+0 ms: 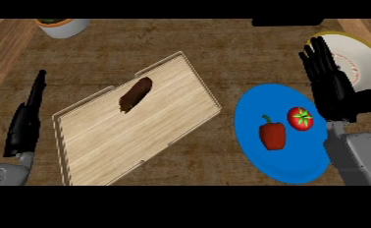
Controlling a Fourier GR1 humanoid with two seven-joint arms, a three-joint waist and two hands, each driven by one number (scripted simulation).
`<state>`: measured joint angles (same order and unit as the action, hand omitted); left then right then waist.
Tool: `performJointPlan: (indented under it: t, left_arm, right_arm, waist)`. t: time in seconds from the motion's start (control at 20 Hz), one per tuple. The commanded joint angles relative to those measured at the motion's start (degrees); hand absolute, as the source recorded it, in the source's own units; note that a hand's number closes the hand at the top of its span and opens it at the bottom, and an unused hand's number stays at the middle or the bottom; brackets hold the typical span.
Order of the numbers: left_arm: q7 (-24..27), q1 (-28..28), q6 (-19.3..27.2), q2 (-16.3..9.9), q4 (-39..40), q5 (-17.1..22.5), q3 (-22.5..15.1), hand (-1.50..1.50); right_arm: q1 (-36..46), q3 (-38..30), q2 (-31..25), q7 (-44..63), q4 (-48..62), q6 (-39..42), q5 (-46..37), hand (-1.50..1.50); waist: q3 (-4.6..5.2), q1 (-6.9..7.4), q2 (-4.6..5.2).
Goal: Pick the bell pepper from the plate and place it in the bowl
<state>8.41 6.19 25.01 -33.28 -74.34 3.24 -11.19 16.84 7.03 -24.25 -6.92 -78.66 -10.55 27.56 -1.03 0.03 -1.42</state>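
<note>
Head view, dark wooden counter (217, 45), wooden tray (109, 143), blue plate (282, 163)

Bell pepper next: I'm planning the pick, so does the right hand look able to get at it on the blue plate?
Probably yes. The right hand is open beside the blue plate, nothing covers the bell pepper, and only the tomato lies close by it.

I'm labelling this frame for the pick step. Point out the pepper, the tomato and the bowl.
pepper (273, 135), head view, middle of its red body.
tomato (300, 118), head view, near its green stem.
bowl (357, 57), head view, inside, right of the right hand.
</note>
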Motion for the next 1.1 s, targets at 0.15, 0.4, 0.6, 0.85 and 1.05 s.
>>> performJointPlan:
  t: [0.15, 0.4, 0.6, 0.85, 1.05]
  left_arm:
    - [1.04, 5.87, -4.92, 3.1, -5.87, 8.22, 4.0, 0.0]
    - [-1.79, 6.96, -7.33, 5.57, -7.05, 14.99, 6.71, 0.0]
    - [-1.09, 5.68, -10.76, 3.77, -8.78, 18.22, 9.75, 0.0]
    - [-1.66, 5.48, -10.96, 4.74, -8.5, 18.24, 9.9, 0.0]
    - [-1.26, 4.05, -12.49, 3.09, -8.57, 18.89, 11.61, 0.0]
  right_arm:
    - [4.27, 13.93, 5.81, 1.36, -8.21, 9.69, -1.87, -1.5]
    - [3.15, 19.2, 2.91, -2.07, -12.02, -8.34, -25.1, -1.5]
    - [-5.89, 29.11, 5.22, -6.22, -17.06, -16.46, -38.24, -1.5]
    - [-9.92, 32.31, -5.13, 10.4, -32.58, -16.62, -50.42, -1.5]
    - [-9.49, 28.53, -13.35, 25.31, -41.66, -10.84, -56.26, -1.5]
  waist:
    - [1.2, 1.6, 1.07]
    - [1.39, -1.66, 0.07]
    - [1.15, -0.95, 0.73]
    - [1.24, -2.14, 0.59]
    - [1.32, -2.21, 0.55]
